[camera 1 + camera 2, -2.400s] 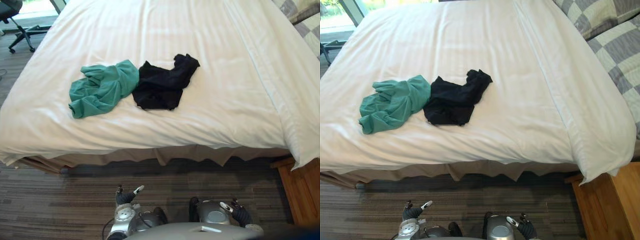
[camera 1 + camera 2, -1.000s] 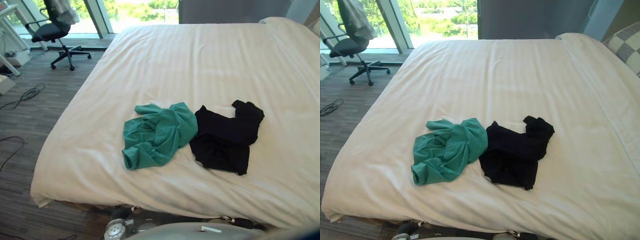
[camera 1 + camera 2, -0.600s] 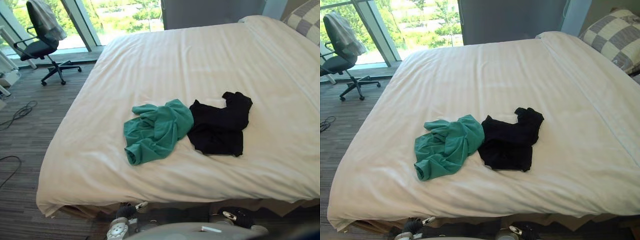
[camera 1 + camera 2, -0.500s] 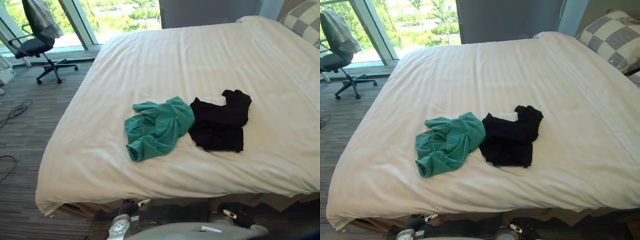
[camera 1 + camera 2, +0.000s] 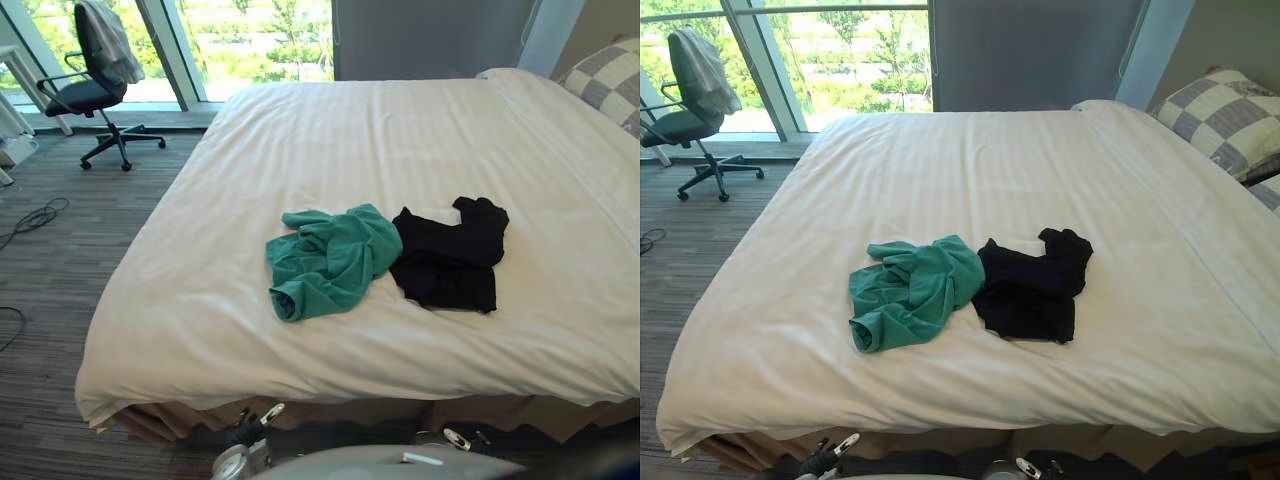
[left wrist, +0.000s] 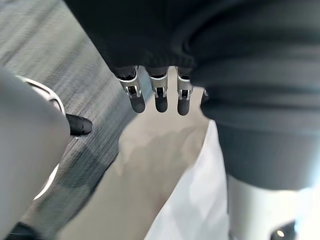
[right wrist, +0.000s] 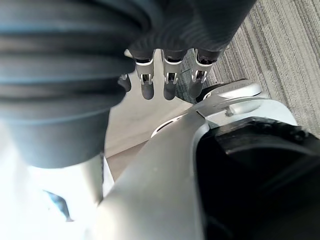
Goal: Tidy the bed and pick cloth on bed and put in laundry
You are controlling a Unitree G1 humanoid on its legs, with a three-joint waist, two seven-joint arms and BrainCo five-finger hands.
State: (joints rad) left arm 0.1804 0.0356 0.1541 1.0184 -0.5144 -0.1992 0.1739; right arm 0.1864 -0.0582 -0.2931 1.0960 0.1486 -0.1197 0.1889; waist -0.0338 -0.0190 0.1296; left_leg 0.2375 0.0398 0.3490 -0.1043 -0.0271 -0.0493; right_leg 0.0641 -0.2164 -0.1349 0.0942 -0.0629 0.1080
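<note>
Since half a second ago my head camera has tipped up. The whole picture has shifted, so the window and the office chair [image 5: 95, 72] sit fuller in frame, while the 2 cloths lie on the bed [image 5: 400, 130] just as they did. I see the green cloth [image 5: 332, 262] crumpled on the white cover, toward the near half of the mattress. The black cloth [image 5: 450, 255] lies to its right, and their edges touch. A checked pillow [image 5: 608, 82] rests at the far right corner. The chair stands on the carpet by the glass, well apart from the bed, with a pale garment draped over its back. Both of my hands hang low by the bed's near edge, over the carpet and well apart from the cloths. The left hand [image 6: 161, 97] has its fingers straight and loose, holding nothing, and the right hand [image 7: 170, 82] is the same.
</note>
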